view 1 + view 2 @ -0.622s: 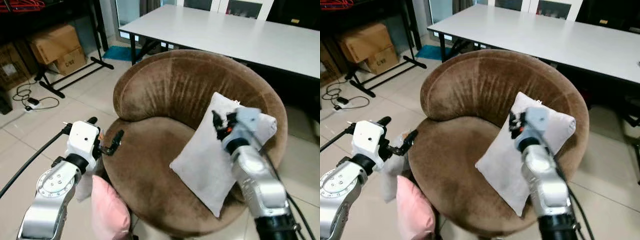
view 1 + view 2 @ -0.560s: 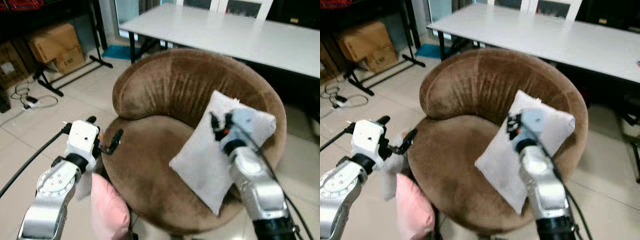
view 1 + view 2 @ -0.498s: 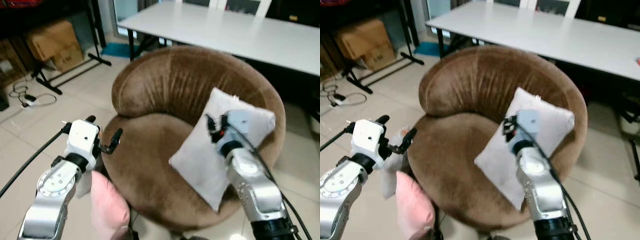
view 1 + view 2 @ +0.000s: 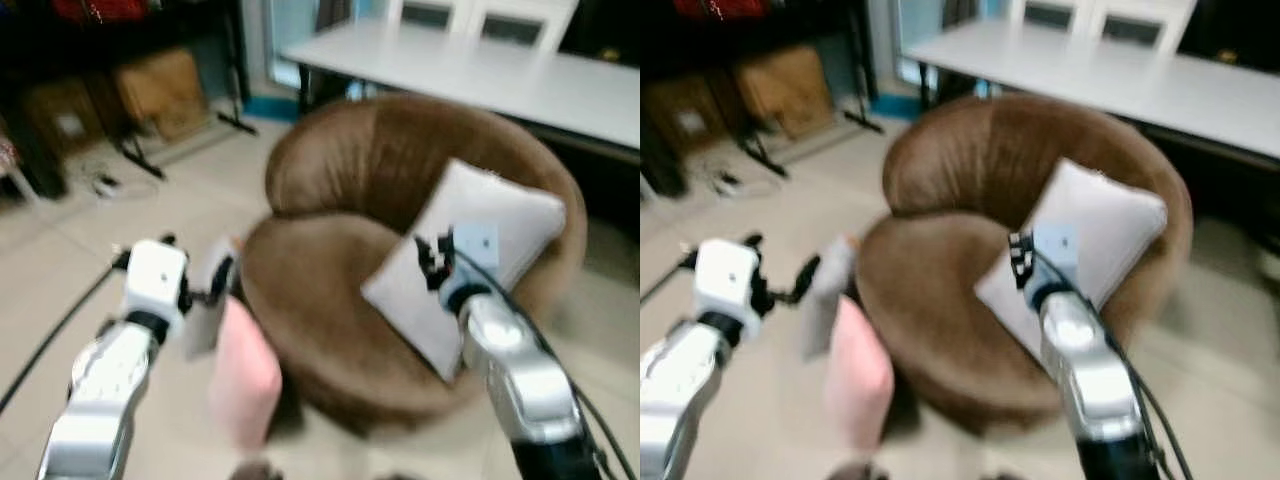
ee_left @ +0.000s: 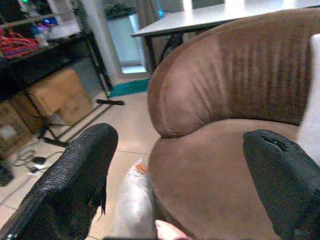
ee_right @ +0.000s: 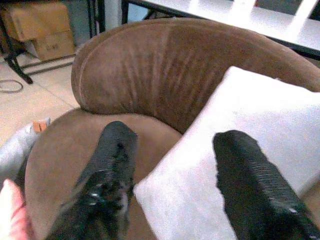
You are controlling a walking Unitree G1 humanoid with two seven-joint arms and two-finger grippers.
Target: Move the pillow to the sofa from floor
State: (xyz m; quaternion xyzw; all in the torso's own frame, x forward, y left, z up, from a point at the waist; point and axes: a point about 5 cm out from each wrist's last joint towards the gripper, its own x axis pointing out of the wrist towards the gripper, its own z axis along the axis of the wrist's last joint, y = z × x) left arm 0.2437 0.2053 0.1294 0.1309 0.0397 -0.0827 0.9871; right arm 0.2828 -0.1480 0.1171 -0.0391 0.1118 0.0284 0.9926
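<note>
A light grey pillow (image 4: 500, 225) leans on the backrest at the right side of the round brown sofa (image 4: 350, 170). On the floor against the sofa's left side stand a pink pillow (image 4: 245, 370) and a smaller grey pillow (image 4: 207, 300). My right gripper (image 4: 432, 255) hovers open just in front of the light grey pillow (image 6: 250, 115), nothing between its fingers (image 6: 112, 165). By the sofa's left edge my left gripper (image 5: 175, 165) is held open above the floor pillows, its fingers (image 5: 75, 170) wide apart and empty.
A long white table (image 4: 480, 75) stands behind the sofa. Cardboard boxes (image 4: 160, 90), a black stand and cables (image 4: 105, 185) lie at the back left. Tiled floor (image 4: 60, 260) stretches to the left of the sofa.
The whole picture has shifted and blurred, so the camera has moved; the sofa now sits further right. Both grippers stay open in much the same places.
</note>
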